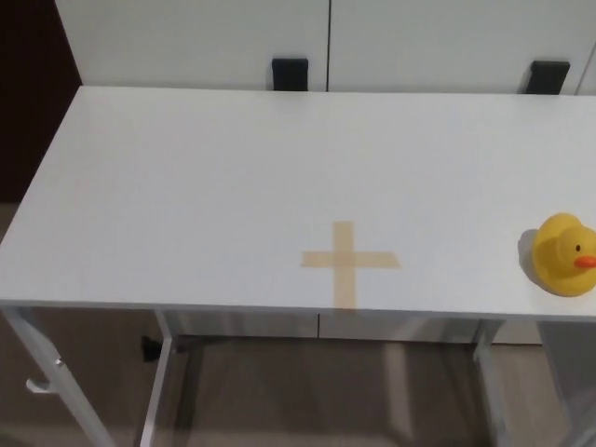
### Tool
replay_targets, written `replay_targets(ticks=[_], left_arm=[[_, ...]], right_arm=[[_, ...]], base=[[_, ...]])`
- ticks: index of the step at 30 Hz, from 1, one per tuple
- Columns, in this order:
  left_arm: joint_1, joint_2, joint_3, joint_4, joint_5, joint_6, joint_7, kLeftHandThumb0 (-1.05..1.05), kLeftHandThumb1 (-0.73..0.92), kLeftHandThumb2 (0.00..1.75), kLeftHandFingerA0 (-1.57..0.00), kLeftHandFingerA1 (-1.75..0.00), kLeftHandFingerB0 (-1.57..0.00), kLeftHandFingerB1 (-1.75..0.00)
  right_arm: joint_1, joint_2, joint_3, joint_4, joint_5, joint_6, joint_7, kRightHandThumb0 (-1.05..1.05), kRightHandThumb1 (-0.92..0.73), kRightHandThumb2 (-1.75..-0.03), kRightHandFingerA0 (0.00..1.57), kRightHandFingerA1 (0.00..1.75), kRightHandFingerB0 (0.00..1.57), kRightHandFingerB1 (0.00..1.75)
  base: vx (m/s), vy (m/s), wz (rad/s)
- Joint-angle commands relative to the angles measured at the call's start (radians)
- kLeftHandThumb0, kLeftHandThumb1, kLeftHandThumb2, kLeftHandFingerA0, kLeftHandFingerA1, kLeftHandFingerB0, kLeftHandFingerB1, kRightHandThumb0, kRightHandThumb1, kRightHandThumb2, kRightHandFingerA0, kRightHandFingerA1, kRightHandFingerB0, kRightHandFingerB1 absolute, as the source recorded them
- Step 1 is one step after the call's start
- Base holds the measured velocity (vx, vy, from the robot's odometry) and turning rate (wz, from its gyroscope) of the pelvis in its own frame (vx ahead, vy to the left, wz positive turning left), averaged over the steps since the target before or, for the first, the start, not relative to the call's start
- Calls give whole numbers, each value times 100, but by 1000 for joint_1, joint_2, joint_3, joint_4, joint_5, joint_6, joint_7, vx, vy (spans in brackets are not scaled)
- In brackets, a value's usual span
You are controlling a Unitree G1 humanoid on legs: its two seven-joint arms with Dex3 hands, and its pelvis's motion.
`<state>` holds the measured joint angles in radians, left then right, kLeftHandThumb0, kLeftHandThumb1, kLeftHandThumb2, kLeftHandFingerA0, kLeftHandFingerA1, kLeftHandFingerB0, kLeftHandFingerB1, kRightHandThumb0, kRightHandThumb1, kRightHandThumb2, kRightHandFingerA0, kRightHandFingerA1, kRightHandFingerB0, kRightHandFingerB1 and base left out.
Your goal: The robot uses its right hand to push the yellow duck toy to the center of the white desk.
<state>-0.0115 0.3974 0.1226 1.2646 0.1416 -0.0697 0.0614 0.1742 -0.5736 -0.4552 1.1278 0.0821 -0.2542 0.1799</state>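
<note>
At the far left of your head view you have a dark brown panel (33, 93) standing beside the rear corner of the flat white rectangular desk (186, 186), whose top fills most of the picture. Under its near edge you see white metal legs (158, 382) and a brownish floor (307, 391). Behind the desk runs a white wall or cabinet front (186, 42), with two small black blocks (290, 74) at the desk's back edge, one near the middle and one far right.

Moving right, a cross of pale tan tape (348, 261) lies flat on the desk, near the front edge and a little right of centre.

Further right, well apart from the cross, the yellow rubber duck toy (563, 253) sits upright on the desk close to the front right corner, its orange beak pointing right; its right side seems cut by the picture's edge.

Neither hand shows, so you cannot tell how the fingers stand or where the duck lies relative to them.
</note>
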Motion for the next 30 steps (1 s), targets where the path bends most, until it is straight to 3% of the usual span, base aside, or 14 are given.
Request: replay_targets(ticks=[1,2,3,6,16,17,22,23,24,25,27,28,29,30], left_arm=[[-9,17,0,16,-4,-57,16,-10,54,85,-91,-92,-88,-96],[-13,13,8,17,-13,-56,18,-9,54,85,-92,-93,-87,-94],[-13,12,13,19,-18,-57,17,-9,55,84,-93,-92,-86,-93],[-4,7,24,27,-25,-63,15,-10,54,87,-92,-91,-87,-96],[-4,14,5,20,-3,-58,20,-10,50,97,-92,-93,-88,-95],[-5,12,5,17,-4,-54,19,-9,53,90,-91,-92,-87,-95],[-3,16,0,17,-5,-60,13,-11,50,102,-90,-92,-87,-95],[-9,17,6,20,-12,-57,9,-10,56,87,-91,-91,-87,-94],[-11,17,9,21,-15,-55,8,-10,56,87,-91,-91,-87,-94],[-12,16,6,21,-12,-55,11,-12,57,82,-91,-92,-85,-94],[-13,14,1,21,-6,-50,16,-11,57,83,-91,-91,-84,-93],[-13,13,0,22,-6,-44,17,-13,57,78,-89,-89,-80,-89],[-12,14,0,22,-6,-41,16,-13,57,78,-89,-89,-80,-89],[-9,13,-2,22,-5,-46,17,-10,54,85,-90,-90,-83,-91]], right_arm=[[19,-38,-80,-21,102,-62,77,-42,-57,-57,63,64,59,49],[19,-47,-92,-28,110,-54,96,-49,-55,-57,45,67,50,48],[16,-62,-97,-37,112,-43,103,-62,-45,-83,21,62,27,53],[-18,-112,-126,-47,128,-2,111,-84,-52,-91,3,57,16,52],[-213,-178,-260,-173,246,69,94,-87,-59,-96,11,59,17,49],[-232,-181,-266,-190,250,75,89,-86,-77,-64,8,56,21,38],[-287,-153,-282,-310,289,124,100,-87,-85,-66,4,55,19,39],[-367,-120,-270,-380,331,171,106,-90,-70,-110,7,61,23,54],[-398,-107,-265,-405,346,189,108,-90,-70,-110,7,61,23,54],[-412,-96,-249,-433,339,199,97,-102,-88,-67,13,72,32,50],[-444,-71,-202,-504,309,224,83,-105,-91,-68,3,58,22,41],[-466,-55,-146,-558,272,242,79,-104,-79,-121,5,27,15,33],[-473,-47,-120,-585,257,254,74,-104,-79,-121,5,27,15,33],[-486,-33,-79,-615,233,264,65,-77,-77,-120,1,26,8,32]], base=[[0,0,0],[0,0,0],[0,0,0],[0,0,0],[0,0,0],[0,0,0],[2,-1,1],[0,0,0],[0,0,0],[0,0,0],[0,0,0],[0,0,0],[0,0,0],[0,0,0]])
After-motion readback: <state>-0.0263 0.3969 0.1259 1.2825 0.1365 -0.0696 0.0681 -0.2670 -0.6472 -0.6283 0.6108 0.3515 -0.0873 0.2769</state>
